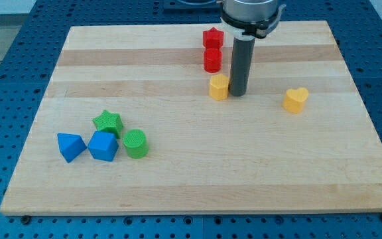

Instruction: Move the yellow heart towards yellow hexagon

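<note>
My tip (237, 92) is down on the board; bare rod, no jaws, nothing held. It sits just right of the yellow hexagon (219, 86), touching or nearly so.

Left to right: blue block (69, 147), angular shape unclear; green star (107, 122); blue cube (103, 146); green cylinder (136, 143), all clustered at lower left. Red star (212, 37) above red cylinder (212, 60), just above the hexagon. Yellow heart (296, 99) is well right of my tip, alone on the wooden board (197, 172).

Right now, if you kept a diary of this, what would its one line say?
tip: just right of yellow hexagon | yellow heart: apart, further right, untouched | step: heart not yet pushed
</note>
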Tool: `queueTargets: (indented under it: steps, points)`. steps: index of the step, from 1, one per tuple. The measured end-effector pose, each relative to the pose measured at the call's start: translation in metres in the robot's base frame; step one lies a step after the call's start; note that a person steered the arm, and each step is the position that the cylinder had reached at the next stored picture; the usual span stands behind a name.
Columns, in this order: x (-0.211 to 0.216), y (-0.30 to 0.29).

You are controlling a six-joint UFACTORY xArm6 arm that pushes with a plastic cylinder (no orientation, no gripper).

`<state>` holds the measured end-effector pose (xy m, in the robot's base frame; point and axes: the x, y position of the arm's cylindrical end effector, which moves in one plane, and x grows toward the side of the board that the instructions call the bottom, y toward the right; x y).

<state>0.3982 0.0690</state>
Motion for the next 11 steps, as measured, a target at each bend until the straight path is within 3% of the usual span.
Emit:
queueTargets:
  steps: [1, 2, 3, 4, 5, 6, 8, 9, 10, 11]
  points:
    - [-0.006, 0.021]
    - [-0.009, 0.096]
    - [0.015, 0.154]
    - [0.042, 0.174]
    - [0.052, 0.151]
    - [0.030, 0.159]
    - [0.049, 0.081]
    - [0.048, 0.085]
    - [0.033, 0.125]
    - [0.022, 0.101]
